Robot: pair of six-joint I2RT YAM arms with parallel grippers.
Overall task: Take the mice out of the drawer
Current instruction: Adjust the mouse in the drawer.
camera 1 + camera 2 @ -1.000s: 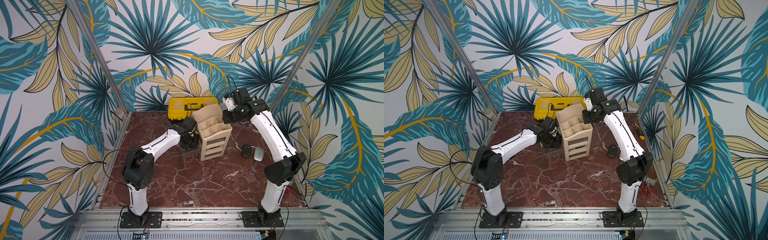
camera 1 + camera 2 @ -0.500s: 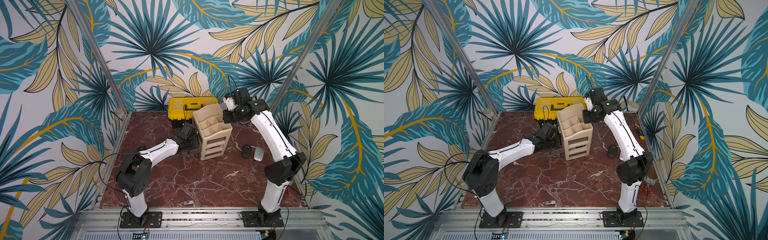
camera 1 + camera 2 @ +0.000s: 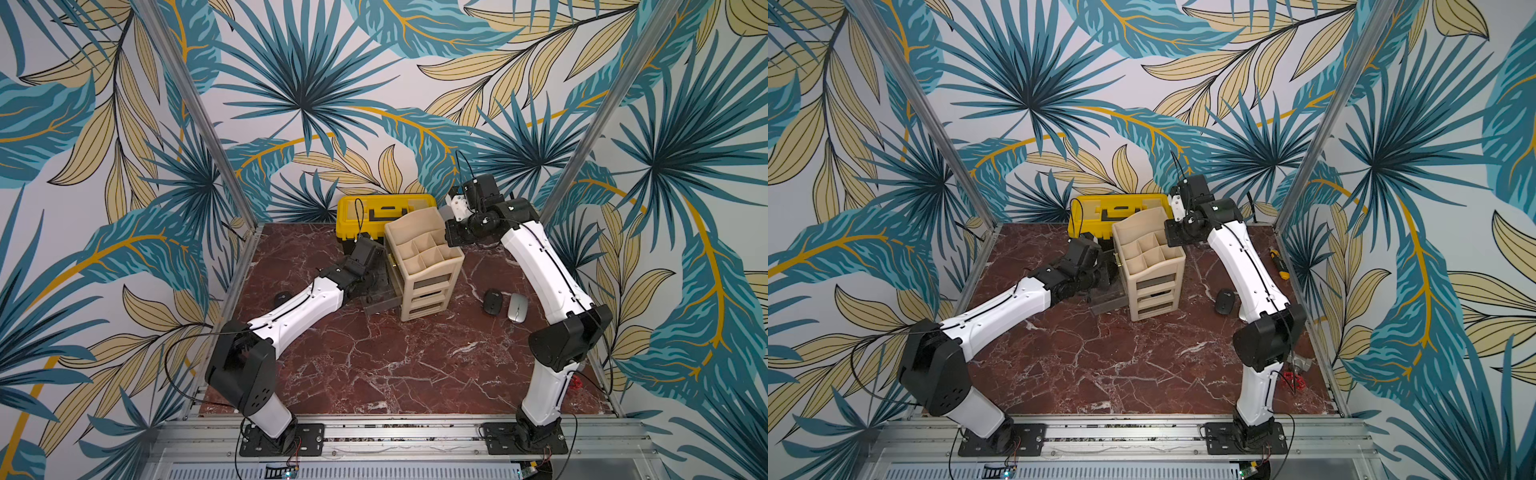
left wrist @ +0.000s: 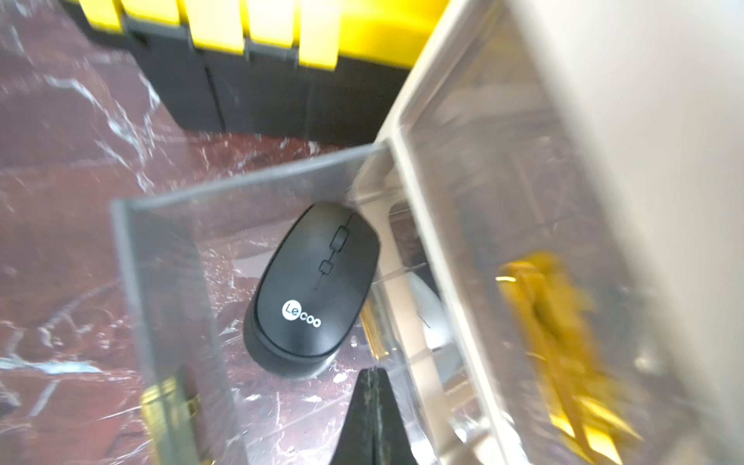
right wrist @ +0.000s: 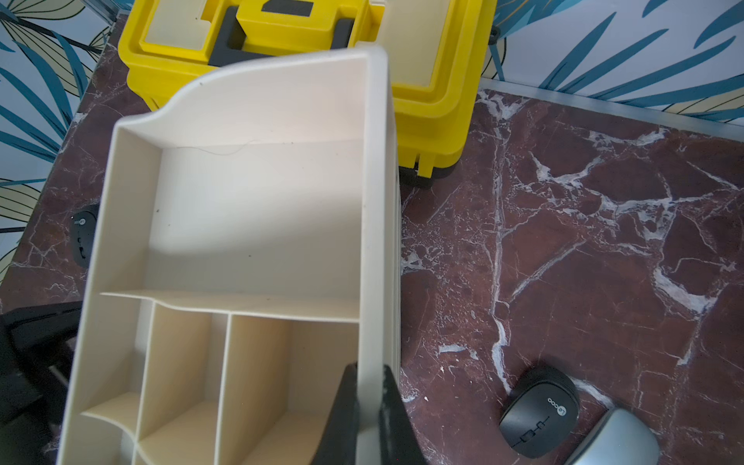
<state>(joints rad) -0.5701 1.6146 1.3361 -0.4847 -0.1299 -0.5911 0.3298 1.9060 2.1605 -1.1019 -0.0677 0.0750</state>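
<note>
Matte black mouse [image 4: 312, 290]: flat oval shell, white logo at one end, wheel and small button on the centre line. It lies top-up on the floor of the drawer [image 4: 169, 290]. The long axis runs slantwise across the floor, button end toward the corner where the drawer wall meets the organiser [image 4: 644, 120], logo end toward the left tool [image 4: 372, 386].

Drawer: clear, hard-edged walls, brass-coloured pull, drawn out low on the organiser's side toward the left arm [image 3: 299, 307].

Left tool: black fingers pressed together to a wedge, holding nothing, tip just short of the mouse's logo end. The left arm reaches low and nearly level over the tabletop [image 3: 374, 365], wrist at the drawer.

Right tool [image 5: 368, 368]: clamped on the organiser's top side wall, one finger inside and one outside. The right arm [image 3: 536, 266] rises from its base and arches over, wrist bent down.

Organiser: cream plastic, smooth, open-topped compartments over stacked drawers.

Other mice on the tabletop:
- black mouse [image 3: 492, 300] and silver-grey mouse [image 3: 518, 307], just beside each other near the right arm, long axes roughly parallel
- second black mouse [image 3: 282, 297], beside the left arm

Tabletop: dark red marble pattern, white veins.

Toolbox [image 3: 384, 214]: yellow lid, black base, behind the organiser.
</note>
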